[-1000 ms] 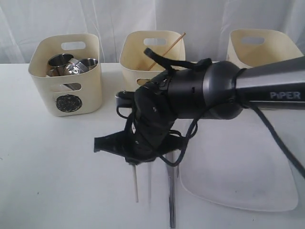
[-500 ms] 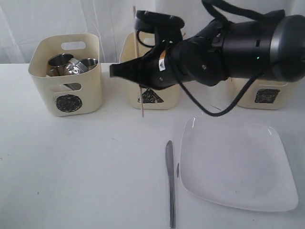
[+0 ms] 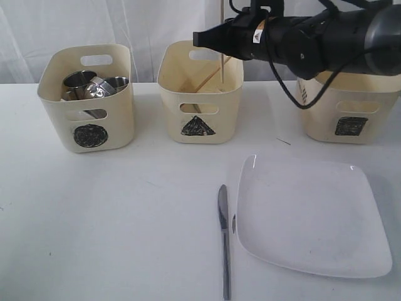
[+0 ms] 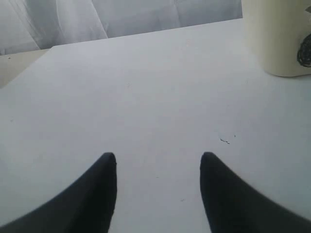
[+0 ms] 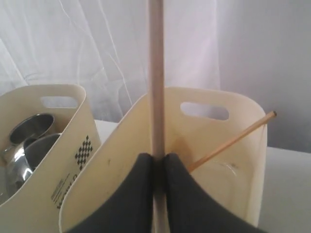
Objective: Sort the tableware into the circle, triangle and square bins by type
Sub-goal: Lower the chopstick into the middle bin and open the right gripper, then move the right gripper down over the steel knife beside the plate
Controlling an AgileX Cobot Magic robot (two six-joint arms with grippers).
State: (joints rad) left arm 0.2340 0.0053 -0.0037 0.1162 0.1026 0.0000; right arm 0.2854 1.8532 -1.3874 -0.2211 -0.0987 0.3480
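Right pincer (image 5: 156, 167): closed on a wooden chopstick, raised above the rear of the triangle bin.
Held chopstick (image 5: 156, 73): upright, clamped between the two dark fingertips; its lower end drops into the mouth of the triangle bin, and whether it touches the bottom cannot be told.
Triangle bin (image 3: 169, 94): middle tub of the three on the table (image 3: 113, 213), black triangle on its front.
Second chopstick (image 5: 233, 141): already inside the triangle bin, leaning against its wall.
Circle bin (image 3: 56, 119): left tub, with steel mugs (image 3: 79, 79) inside.
Square bin (image 3: 326, 106): right tub, partly hidden behind the right arm; its contents cannot be seen.
Steel knife (image 3: 223, 251): flat on the table, just beside the plate's left edge.
White square plate (image 3: 310, 216): on the table in front of the square bin.
Left pincer (image 4: 158, 165): fingertips spread apart, holding nothing, over bare table near a cream tub.
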